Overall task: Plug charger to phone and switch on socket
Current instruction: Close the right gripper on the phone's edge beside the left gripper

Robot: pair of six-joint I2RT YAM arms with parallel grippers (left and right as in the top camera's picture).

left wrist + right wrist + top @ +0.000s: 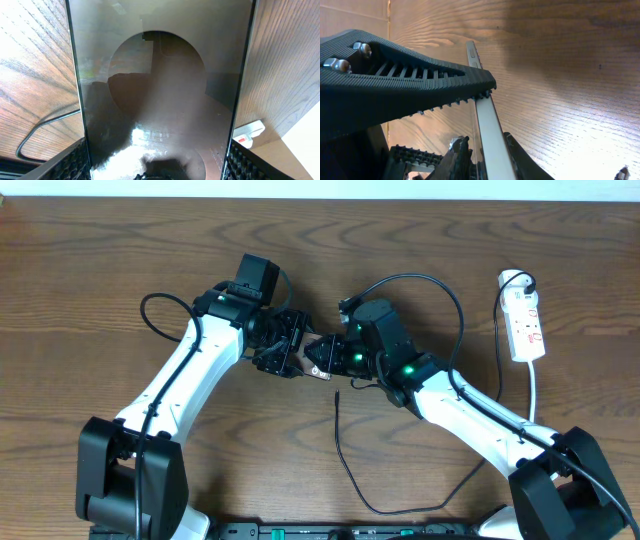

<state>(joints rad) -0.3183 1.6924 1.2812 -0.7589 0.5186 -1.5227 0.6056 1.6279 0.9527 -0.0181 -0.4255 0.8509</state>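
Left claw (288, 352): clamped across the width of the phone (160, 100), a ribbed pad (75, 162) on each long edge; the phone seemed to be held up off the table (100, 240).
Right claw (328, 358): hard against the phone's other end. One finger (420, 85) met the thin edge and the other was out of sight, so I cannot tell whether it was gripping or apart.
Charger (345, 455): loose on the table and unheld, its connector tip (337, 393) just beside the right claw, on the robot-base side.
Socket (525, 325): well apart from both claws, beyond the right claw's outer side.
Risk, phone: a squeeze or tug from the right claw could twist the phone in the left pads or slip it free.
Risk, plug: with the right claw crowding the phone's end, the port might be blocked when the tip came.
Risk, cable: slack lay under the right arm, and a sweep could drag the tip away.
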